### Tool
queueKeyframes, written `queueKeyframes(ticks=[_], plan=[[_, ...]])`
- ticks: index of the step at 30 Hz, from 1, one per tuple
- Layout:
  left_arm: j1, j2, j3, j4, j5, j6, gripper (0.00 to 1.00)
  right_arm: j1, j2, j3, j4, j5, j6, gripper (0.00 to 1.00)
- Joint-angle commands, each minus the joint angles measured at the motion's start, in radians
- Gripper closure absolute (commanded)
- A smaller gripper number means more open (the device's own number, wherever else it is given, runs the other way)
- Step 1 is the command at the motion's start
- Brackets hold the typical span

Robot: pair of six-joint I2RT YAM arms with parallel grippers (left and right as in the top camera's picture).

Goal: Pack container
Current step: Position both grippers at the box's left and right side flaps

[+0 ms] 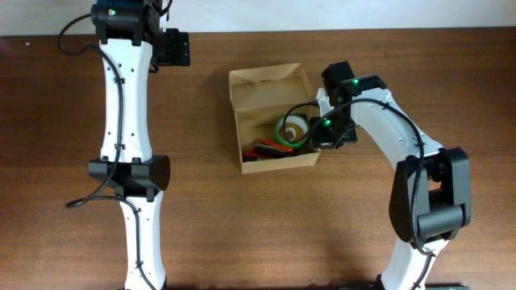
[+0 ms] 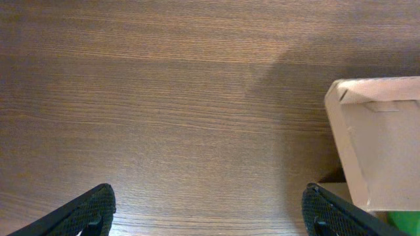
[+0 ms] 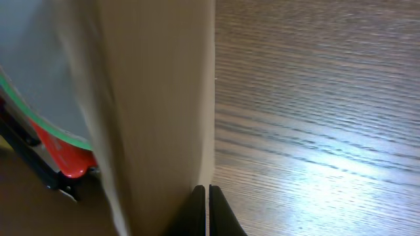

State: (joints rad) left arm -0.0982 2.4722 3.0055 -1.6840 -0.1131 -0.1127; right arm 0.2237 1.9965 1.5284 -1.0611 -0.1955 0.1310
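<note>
The container (image 1: 250, 97) is a tan cardboard box at mid table with its flap lid open toward the back. Inside lie a green tape roll (image 1: 293, 129) and red and black markers (image 1: 270, 151). My right gripper (image 1: 324, 133) is at the box's right wall. In the right wrist view its fingers (image 3: 209, 210) are pressed together on the edge of that wall (image 3: 164, 98), with the tape (image 3: 39, 98) and a red marker (image 3: 65, 160) to the left. My left gripper (image 1: 173, 48) is open and empty over bare table (image 2: 210, 219), left of the box's corner (image 2: 377, 141).
The brown wooden table (image 1: 242, 234) runs out on all sides of the box. The left arm's long white link (image 1: 125, 121) lies along the left side. The right arm's elbow (image 1: 427, 193) stands at the front right.
</note>
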Motion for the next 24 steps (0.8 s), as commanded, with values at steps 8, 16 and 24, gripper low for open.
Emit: queueKeyframes(ticks=[8, 16, 24], plan=[[0.003, -0.038, 0.006, -0.003, -0.014, -0.005, 0.10, 0.010, -0.004, -0.007, -0.001, -0.119, -0.050, 0.96], [0.003, -0.038, 0.006, 0.000, -0.049, -0.005, 0.10, -0.005, -0.004, 0.018, 0.005, -0.081, -0.070, 0.96], [0.030, -0.035, 0.006, 0.166, 0.149, -0.010, 0.05, -0.236, -0.004, 0.225, -0.004, -0.096, -0.018, 0.84]])
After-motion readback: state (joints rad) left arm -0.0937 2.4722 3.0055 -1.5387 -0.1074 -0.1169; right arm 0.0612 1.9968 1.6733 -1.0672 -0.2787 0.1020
